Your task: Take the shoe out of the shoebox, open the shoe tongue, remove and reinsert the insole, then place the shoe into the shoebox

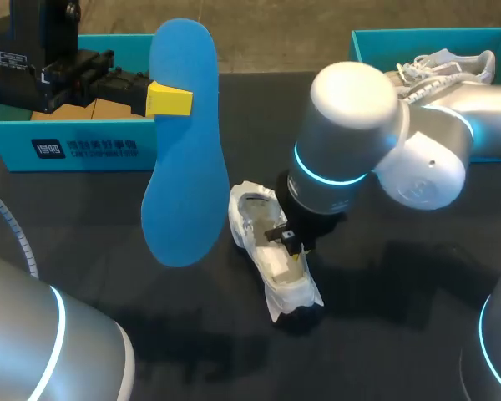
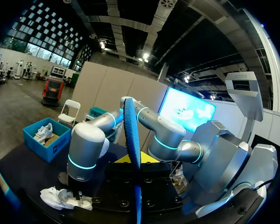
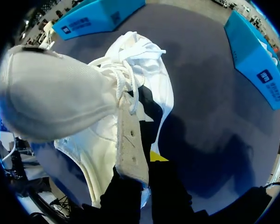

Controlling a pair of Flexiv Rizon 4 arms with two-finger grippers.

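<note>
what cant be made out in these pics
- Inside of the shoe: in the head view, the right gripper covers part of it; in the right wrist view, its laces and upper block the opening.
- Inside of the left shoebox: head view, the left arm covers most of it.
- Far finger of the left gripper: head view, behind the insole.
- Full extent of the far-right box: cut by the head view's right edge, partly behind the right arm.

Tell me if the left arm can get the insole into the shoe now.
Probably yes: the left gripper holds the insole raised beside the shoe, whose opening faces up, held by the right gripper. The right arm hangs close over it, though.
</note>
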